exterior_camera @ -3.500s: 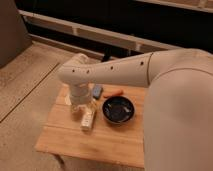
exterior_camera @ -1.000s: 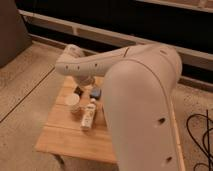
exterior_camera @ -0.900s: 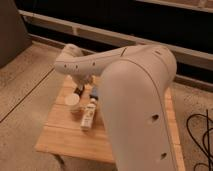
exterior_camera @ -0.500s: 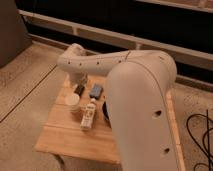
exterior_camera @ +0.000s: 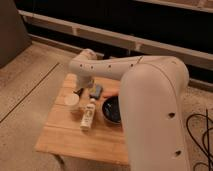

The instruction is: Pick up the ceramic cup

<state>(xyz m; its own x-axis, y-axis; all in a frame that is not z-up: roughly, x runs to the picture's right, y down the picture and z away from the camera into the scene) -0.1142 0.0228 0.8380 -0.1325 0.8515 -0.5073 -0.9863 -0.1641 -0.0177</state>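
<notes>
The ceramic cup [exterior_camera: 73, 100], small, squat and cream, stands near the left edge of the small wooden table [exterior_camera: 65, 136]. My white arm reaches in from the lower right and bends down over the table's far left part. The gripper [exterior_camera: 79, 91] hangs above and behind the cup, well clear of its rim. It does not touch the cup.
A white labelled bottle [exterior_camera: 88, 114] lies just right of the cup. A dark bowl [exterior_camera: 112, 110] sits further right, partly hidden by my arm. A blue object [exterior_camera: 96, 91] and an orange one [exterior_camera: 111, 93] lie behind them. A black cable [exterior_camera: 200, 137] lies on the floor at right.
My arm has swung so that the dark bowl shows again, and the gripper has come down closer to the cup. The cup, bottle and blue object have not moved.
</notes>
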